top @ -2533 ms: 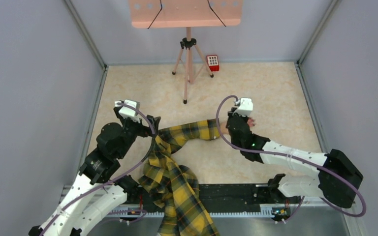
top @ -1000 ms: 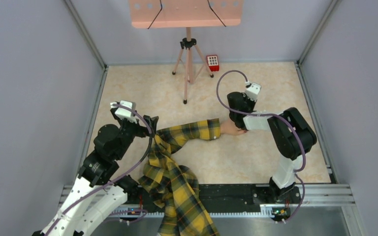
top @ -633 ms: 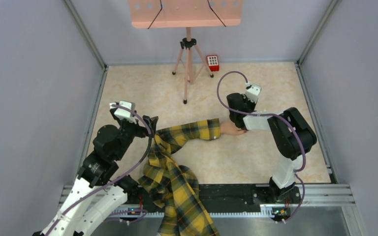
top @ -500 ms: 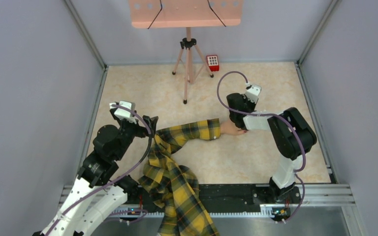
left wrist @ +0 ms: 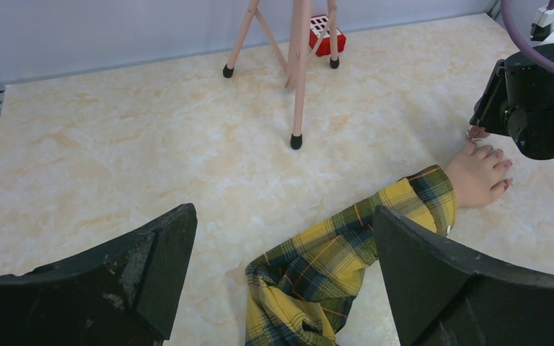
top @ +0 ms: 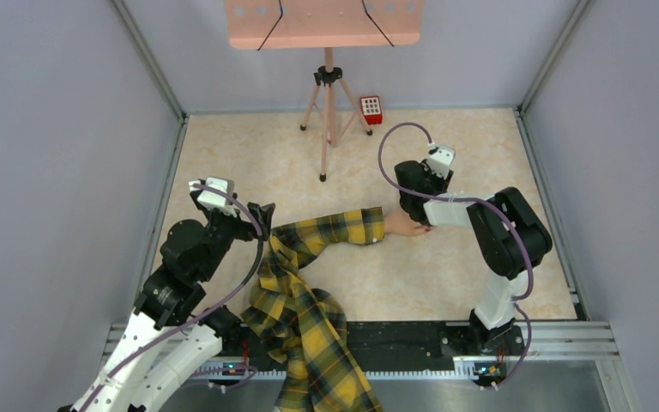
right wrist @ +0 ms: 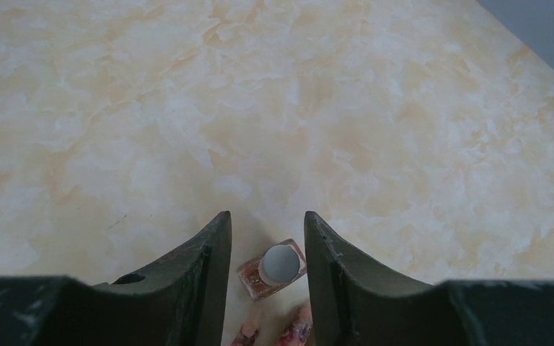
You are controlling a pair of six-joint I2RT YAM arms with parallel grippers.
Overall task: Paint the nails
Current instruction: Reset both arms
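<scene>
Since the earliest frame, has pulled the right arm's elbow up and in to the left and drawn its wrist slightly toward the far side of the mannequin hand point(left wrist: 480, 176). Over the last second, has begun parting that pincer. Has hardly shifted anything else.

On the left, holds the left gripper point(left wrist: 285, 223) spread wide with nothing between the jaws, hovering above the crumpled end of the plaid sleeve point(top: 335, 227) and well apart from the hand. Shows the nails point(left wrist: 508, 164) further right, dark red and glossy at the fingertips, lying on the table point(top: 446, 283) just under the other wrist.

On the right, keeps the right gripper point(right wrist: 267, 216) partly spread astride a small nail polish bottle point(right wrist: 254, 281), upright and just beside the fingertips, apparently not pinched.

- Could tip the bottle on withdrawal by catching its grey cap point(right wrist: 279, 264) with a pad, given so little room on either side.
- Could then spill polish over the table or the pale fingers.
- Could also nudge the hand, lying loose and unheld, and smear nails probably still wet.
</scene>
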